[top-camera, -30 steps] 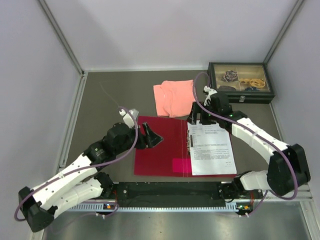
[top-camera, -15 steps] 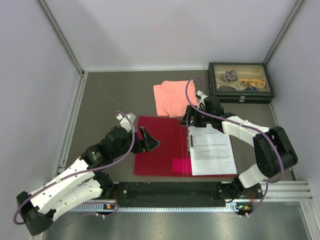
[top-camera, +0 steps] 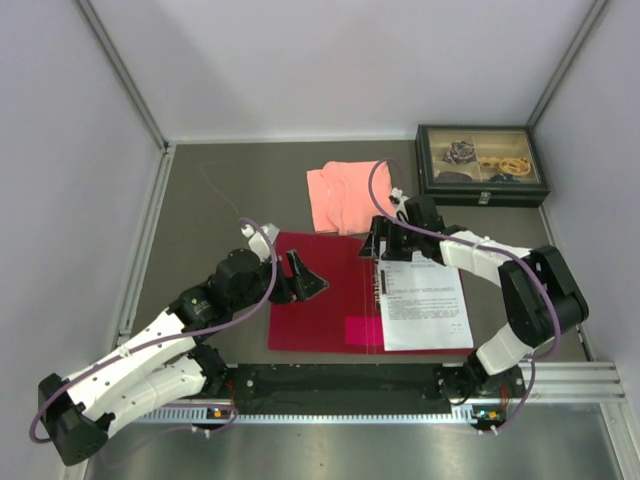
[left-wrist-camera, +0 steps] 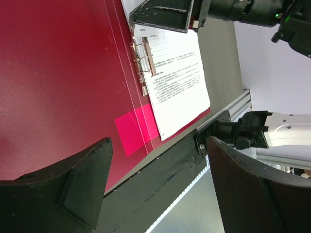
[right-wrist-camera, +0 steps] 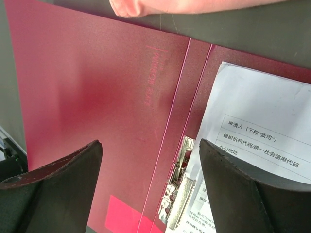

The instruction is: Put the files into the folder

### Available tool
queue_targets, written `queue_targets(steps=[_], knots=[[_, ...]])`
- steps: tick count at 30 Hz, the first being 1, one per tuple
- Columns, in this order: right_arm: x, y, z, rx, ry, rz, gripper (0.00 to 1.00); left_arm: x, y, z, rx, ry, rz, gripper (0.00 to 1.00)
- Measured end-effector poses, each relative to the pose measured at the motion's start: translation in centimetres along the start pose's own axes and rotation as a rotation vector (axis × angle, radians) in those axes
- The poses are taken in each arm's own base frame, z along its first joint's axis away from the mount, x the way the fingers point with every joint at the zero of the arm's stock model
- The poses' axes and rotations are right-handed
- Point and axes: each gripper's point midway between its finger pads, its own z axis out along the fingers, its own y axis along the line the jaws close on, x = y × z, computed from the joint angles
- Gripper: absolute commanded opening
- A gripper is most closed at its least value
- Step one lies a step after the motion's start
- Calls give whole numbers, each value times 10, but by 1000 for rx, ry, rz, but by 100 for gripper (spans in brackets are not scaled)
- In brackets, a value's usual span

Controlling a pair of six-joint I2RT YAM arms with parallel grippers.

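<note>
Counter point(top-camera: 220, 200) of grey board carries everything, and the biggest thing on it is the crimson folder point(top-camera: 320, 300), lying flat and opened out just beyond the arm bases, its two halves side by side with the spine between them

Next in size, the files point(top-camera: 425, 300) lie as a thin stack of printed white sheets on the folder's right half, their left edge against the spine. A salmon-pink cloth point(top-camera: 345, 195) sits folded just beyond the folder's far edge, and a dark compartment box point(top-camera: 482, 196) stands in the far right corner, well apart from the work

The left fingers point(left-wrist-camera: 68, 194) are spread wide with nothing between them, hovering over the bare left half of the folder. The right fingers point(right-wrist-camera: 48, 184) are likewise splayed and hold nothing, poised above the far end of the spine beside the top of the sheets

Smallest is the metal clip point(left-wrist-camera: 141, 63), running along the spine at the paper's edge; whether it pins the sheets I cannot tell

As I judge it, the sheets are placed and most of the task is done; what may remain is securing them and swinging the left cover shut over them
</note>
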Motion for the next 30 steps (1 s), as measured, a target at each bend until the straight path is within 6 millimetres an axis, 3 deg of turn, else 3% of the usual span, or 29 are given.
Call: queue_targets(steps=[17, 30], knots=[[20, -3, 13, -36, 93, 29, 78, 0, -3, 0, 13, 1, 0, 83], [13, 17, 11, -142, 74, -3, 74, -1, -4, 0, 17, -1, 0, 82]])
